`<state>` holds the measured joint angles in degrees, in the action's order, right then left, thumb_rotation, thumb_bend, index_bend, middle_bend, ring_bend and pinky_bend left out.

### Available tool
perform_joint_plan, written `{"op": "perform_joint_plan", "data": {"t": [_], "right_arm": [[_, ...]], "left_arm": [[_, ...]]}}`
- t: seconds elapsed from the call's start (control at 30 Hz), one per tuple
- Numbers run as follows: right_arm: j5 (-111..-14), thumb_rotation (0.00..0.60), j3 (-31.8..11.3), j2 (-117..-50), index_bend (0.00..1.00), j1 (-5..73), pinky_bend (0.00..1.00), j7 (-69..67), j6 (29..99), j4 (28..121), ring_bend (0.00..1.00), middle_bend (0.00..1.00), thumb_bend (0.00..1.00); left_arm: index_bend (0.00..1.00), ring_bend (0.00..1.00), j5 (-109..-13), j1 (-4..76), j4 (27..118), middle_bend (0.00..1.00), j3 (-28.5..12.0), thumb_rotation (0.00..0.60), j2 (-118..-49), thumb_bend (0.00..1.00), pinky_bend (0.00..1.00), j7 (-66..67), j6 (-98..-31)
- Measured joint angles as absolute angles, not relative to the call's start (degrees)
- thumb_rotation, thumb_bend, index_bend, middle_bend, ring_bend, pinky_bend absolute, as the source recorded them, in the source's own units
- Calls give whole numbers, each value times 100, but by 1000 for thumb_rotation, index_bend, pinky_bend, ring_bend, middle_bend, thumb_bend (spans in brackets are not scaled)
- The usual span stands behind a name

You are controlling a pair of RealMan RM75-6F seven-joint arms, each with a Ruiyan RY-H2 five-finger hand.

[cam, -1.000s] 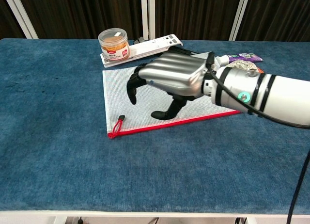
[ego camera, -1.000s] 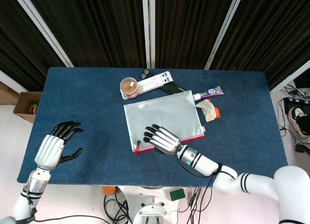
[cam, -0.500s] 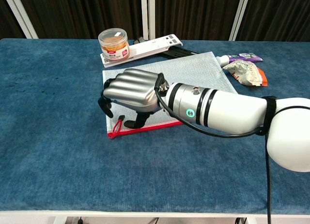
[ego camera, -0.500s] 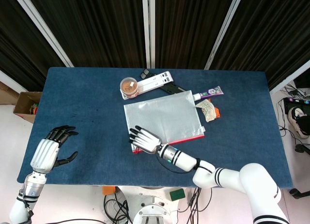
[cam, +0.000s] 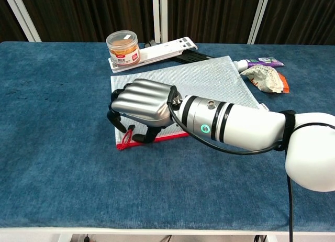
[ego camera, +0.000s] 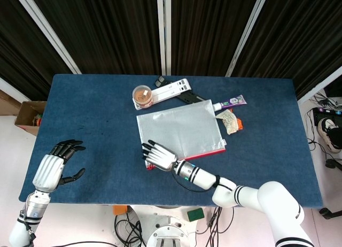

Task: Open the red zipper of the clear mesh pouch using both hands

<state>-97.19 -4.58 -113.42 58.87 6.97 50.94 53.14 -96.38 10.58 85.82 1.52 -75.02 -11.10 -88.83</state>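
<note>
While your right robot hand (cam: 142,101) curls over the red zipper pull (cam: 125,137) (pinch unclear), the left robot hand (ego camera: 53,168) waits spread; bring it to pin the mesh pouch (cam: 204,77).

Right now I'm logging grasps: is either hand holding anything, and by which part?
Left hand: nothing, fingers apart. Right hand is curled over the pouch's red zipper pull; an actual pinch cannot be told.

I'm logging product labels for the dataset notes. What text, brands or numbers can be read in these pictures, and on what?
Nothing can be read.
Jar: red-and-white label, print too small.
Purple tube: light print, blurred.
Crumpled wrapper: no readable print.
White power strip: no legible marking.
Right arm: green lit ring, a light, not text.
Pouch: no print visible.
</note>
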Motion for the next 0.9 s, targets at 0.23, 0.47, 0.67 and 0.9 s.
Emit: {"op": "perform_joint_plan", "data": {"t": [0.23,0.47,0.67,0.9], "right_arm": [[-9694,600,-380,-11422,568,5909,256,692,5117,5172,149,379,340],[-9668,600,-338,-11510,605,5949,256,673,5126,5059,157,391,398],[-9674,600,-310,-11588,667,5977,256,660,5185,4966,167,403,495],[-9710,600,-275,-11595,731,5964,253,626,5356,4944,181,428,586]], "left_arm": [[278,152,-9649,1052,8579,194,150,600,-7508,223,187,-1132,-8882],[278,152,-9653,1034,8545,193,153,600,-7513,223,187,-1188,-8895],[278,152,-9663,1019,8522,193,163,600,-7507,223,187,-1216,-8902],[278,152,-9635,1016,8488,193,168,600,-7499,223,187,-1264,-8864]]}}
